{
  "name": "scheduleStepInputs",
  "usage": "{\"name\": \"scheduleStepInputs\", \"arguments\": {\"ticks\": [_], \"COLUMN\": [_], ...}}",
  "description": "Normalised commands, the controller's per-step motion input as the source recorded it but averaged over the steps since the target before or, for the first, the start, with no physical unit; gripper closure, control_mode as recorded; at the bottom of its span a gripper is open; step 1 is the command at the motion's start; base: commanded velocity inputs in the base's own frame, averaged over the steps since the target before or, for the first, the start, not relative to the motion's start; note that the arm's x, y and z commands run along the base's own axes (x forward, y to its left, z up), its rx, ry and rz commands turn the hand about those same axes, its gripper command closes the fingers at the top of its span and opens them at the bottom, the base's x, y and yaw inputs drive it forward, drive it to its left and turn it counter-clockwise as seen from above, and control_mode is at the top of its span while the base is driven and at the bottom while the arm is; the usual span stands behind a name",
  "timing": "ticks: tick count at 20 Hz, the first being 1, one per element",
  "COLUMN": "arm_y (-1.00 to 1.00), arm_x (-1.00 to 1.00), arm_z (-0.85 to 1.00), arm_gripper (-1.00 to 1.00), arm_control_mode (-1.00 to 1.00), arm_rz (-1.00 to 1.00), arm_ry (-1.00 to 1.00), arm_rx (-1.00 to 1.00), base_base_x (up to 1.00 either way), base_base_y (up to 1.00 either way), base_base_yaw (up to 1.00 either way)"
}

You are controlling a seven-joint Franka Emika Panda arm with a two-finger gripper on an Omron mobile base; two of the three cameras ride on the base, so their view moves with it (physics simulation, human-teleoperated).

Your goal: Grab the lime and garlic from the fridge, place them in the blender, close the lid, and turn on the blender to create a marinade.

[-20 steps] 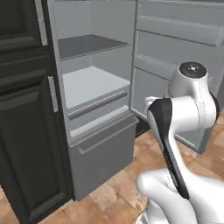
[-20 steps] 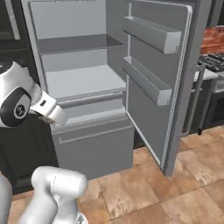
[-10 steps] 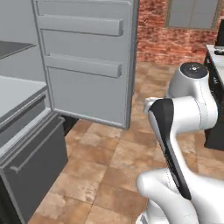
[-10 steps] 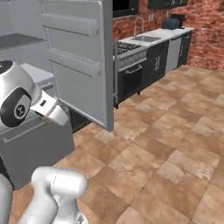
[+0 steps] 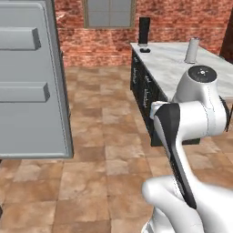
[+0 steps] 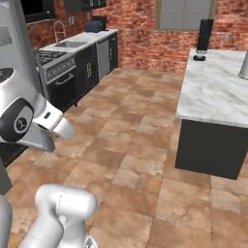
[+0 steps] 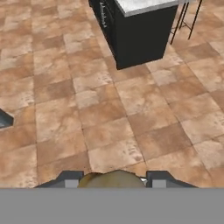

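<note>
A pale beige, rounded garlic bulb [image 7: 114,178] sits between my two dark fingertips at the bottom of the hand view, and my gripper [image 7: 114,181] is shut on it, high above the tiled floor. The black blender [image 5: 144,32] stands at the far end of the marble island; it also appears as the blender [image 6: 205,35] in the right base view. A small flat dark thing [image 6: 198,58] lies at its foot, too small to identify. The fridge's open grey door [image 5: 32,86] is at the left. The lime is out of view.
The dark-sided island [image 5: 173,63] runs along the right, with a pale grey tapered roll [image 5: 193,50] on it. A stove [image 6: 58,65] and sink counter [image 6: 77,41] line the left wall. Stool legs [image 7: 187,17] stand beside the island's end [image 7: 140,30]. Brown floor tiles spread between them.
The whole picture has swung from the open fridge's shelves to the kitchen floor and island, so the base has turned. The arm's pose on the base looks the same.
</note>
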Motion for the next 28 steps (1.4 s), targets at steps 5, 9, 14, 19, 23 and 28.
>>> {"name": "scheduleStepInputs", "arguments": {"ticks": [5,9,14,19,23,28], "arm_y": [0.00,0.00,0.00,0.00,0.00,0.00], "arm_x": [0.00,0.00,0.00,0.00,0.00,0.00], "arm_z": [0.00,0.00,0.00,0.00,0.00,0.00], "arm_gripper": [1.00,1.00,1.00,1.00,1.00,1.00], "arm_control_mode": [1.00,1.00,1.00,1.00,1.00,1.00], "arm_rz": [0.00,0.00,0.00,0.00,0.00,0.00], "arm_ry": [0.00,0.00,0.00,0.00,0.00,0.00], "arm_rx": [0.00,0.00,0.00,0.00,0.00,0.00], "base_base_x": [1.00,1.00,1.00,1.00,1.00,1.00], "base_base_y": [-0.35,-0.02,0.01,0.04,0.33,0.71], "base_base_yaw": [-0.28,-0.14,-0.18,-0.24,-0.28,-0.36]}}
